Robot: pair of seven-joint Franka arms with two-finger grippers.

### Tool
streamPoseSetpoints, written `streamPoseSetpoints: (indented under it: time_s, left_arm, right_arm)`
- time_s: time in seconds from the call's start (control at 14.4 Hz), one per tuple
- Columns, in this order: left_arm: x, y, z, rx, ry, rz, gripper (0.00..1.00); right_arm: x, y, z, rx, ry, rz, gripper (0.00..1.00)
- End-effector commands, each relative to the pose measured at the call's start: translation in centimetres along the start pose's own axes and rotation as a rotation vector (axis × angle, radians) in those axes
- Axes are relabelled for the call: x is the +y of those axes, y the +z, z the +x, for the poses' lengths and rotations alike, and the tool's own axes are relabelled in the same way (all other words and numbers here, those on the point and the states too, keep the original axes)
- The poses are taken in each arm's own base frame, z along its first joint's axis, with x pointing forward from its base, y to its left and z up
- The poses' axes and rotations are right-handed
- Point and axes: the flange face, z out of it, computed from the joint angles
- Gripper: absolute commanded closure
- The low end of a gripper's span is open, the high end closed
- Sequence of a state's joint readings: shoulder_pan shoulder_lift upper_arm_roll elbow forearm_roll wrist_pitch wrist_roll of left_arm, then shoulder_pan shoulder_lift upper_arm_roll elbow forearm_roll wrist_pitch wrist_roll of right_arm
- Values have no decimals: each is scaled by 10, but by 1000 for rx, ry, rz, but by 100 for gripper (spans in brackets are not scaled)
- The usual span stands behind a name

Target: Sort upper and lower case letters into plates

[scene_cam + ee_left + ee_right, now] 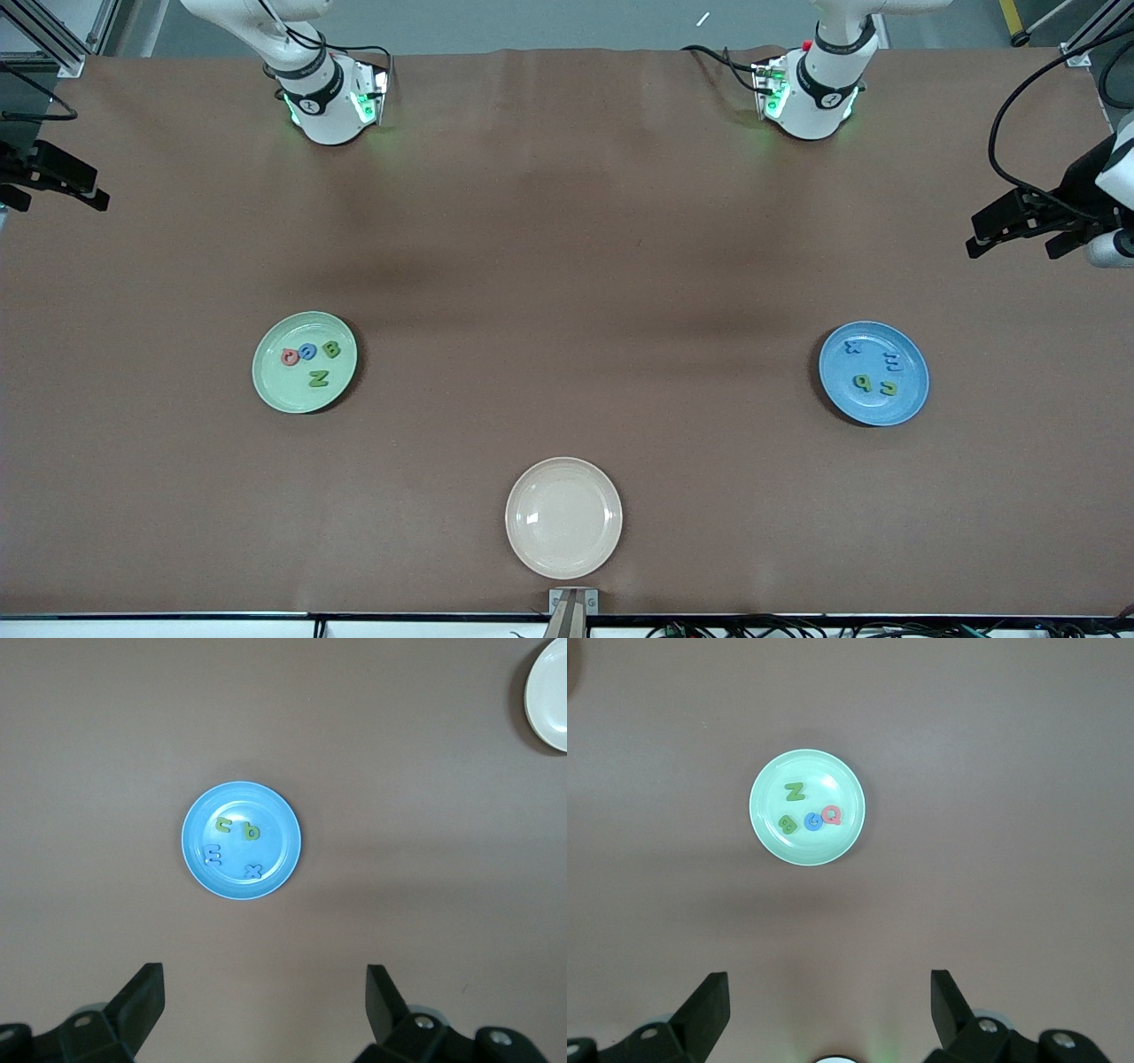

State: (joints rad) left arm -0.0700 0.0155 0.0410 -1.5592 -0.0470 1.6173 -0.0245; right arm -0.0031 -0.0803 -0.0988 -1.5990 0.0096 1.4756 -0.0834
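The mint green plate toward the right arm's end holds upper case letters: red Q, blue G, green B, green N. The blue plate toward the left arm's end holds lower case ones: blue x, blue m and two green letters. My left gripper hangs open and empty high over bare table short of the blue plate. My right gripper is likewise open and empty, high above the cloth near the mint plate.
An empty cream plate sits near the table's front edge, midway between the two ends; it also shows as the cream plate in the left wrist view. Dark equipment juts in at the left arm's end, and more at the right arm's end.
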Motion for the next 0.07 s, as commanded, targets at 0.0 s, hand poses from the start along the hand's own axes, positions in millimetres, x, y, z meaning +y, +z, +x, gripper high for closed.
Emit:
streamPoseSetpoints:
  time_s: [0.0]
  left_arm:
    - [-1, -4, -3, -4, 18, 18, 0]
  right_arm:
    - [6, -4, 0, 18, 4, -11, 0]
